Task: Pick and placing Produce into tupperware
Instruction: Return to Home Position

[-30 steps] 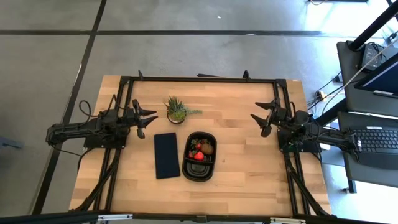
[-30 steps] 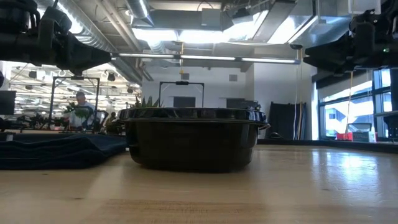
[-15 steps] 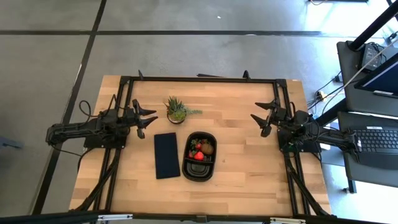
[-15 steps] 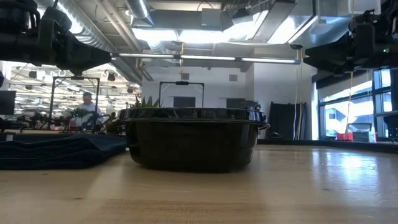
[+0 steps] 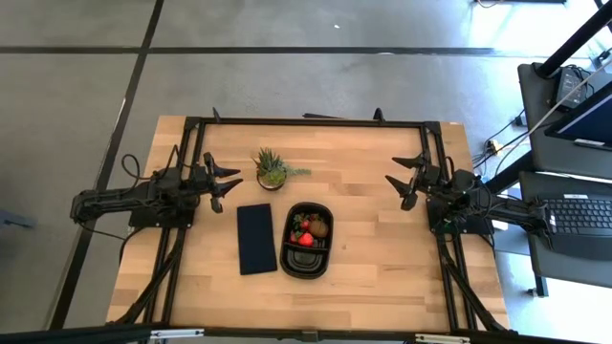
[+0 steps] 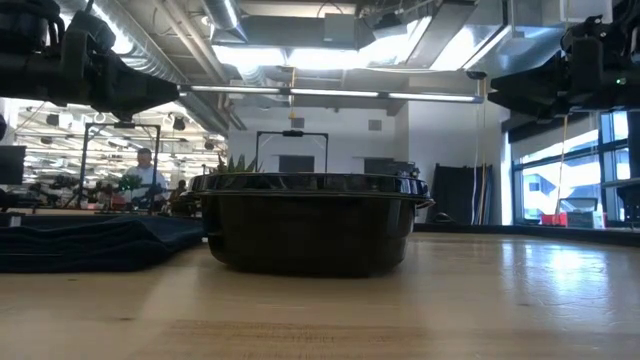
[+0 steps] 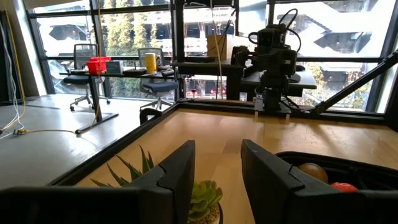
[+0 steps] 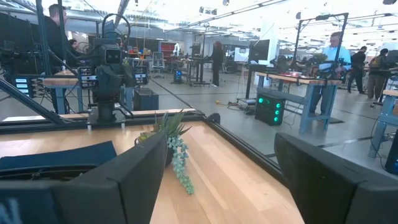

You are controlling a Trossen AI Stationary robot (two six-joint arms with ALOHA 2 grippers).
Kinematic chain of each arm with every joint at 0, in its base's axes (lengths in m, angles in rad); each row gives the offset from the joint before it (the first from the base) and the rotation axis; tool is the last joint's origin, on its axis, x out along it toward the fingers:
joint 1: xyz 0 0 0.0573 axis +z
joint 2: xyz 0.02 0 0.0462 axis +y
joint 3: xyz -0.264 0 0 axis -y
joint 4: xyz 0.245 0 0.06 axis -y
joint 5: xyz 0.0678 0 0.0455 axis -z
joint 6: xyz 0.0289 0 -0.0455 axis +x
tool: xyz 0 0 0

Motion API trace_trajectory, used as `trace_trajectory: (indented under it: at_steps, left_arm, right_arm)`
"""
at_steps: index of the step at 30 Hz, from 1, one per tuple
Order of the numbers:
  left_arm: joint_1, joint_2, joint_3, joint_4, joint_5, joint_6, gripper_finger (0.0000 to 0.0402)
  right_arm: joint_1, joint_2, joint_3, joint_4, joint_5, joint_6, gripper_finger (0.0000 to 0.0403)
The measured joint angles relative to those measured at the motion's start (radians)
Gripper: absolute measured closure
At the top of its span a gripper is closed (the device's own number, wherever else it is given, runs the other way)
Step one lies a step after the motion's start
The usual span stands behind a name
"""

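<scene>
Black plastic tupperware (image 5: pixel 306 265), shallow, oval-cornered, ridged inside, set on the wooden table (image 5: pixel 382 272) about midway across and toward its near half. Long axis running from the table's far edge to its near edge; seen from table height as a wide dark tub (image 6: pixel 310 235) with a flared rim. Produce gathered in the half farther from the near edge: red strawberries (image 5: pixel 305 239), one brown kiwi-like fruit (image 5: pixel 320 228) on the side toward the right arm, small dark berries (image 5: pixel 297 223) hard to count. Other half of the container bare. Flat dark rectangular panel (image 5: pixel 255 238) just beside the tupperware on the side of the left arm, lying parallel to it. Spiky green potted plant (image 5: pixel 273 169) beyond both, nearer the far edge. Left gripper (image 5: pixel 234 182) raised above the table's left side, arm folded back, pointing inward toward the plant, fingers (image 7: pixel 180 177) a narrow gap apart and holding nothing. Right gripper (image 5: pixel 394 179) raised above the right side, arm likewise folded, pointing inward across the table, fingers (image 8: pixel 137 177) spread wide and holding nothing. Both grippers well apart from the tupperware.
</scene>
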Motion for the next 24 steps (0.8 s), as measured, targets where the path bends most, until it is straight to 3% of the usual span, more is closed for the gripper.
trace_trajectory:
  at_steps: [24]
  left_arm:
    - [0.0,0.0,0.0,0.0,0.0,0.0,0.0321]
  right_arm:
    - [0.0,0.0,0.0,0.0,0.0,0.0,0.0105]
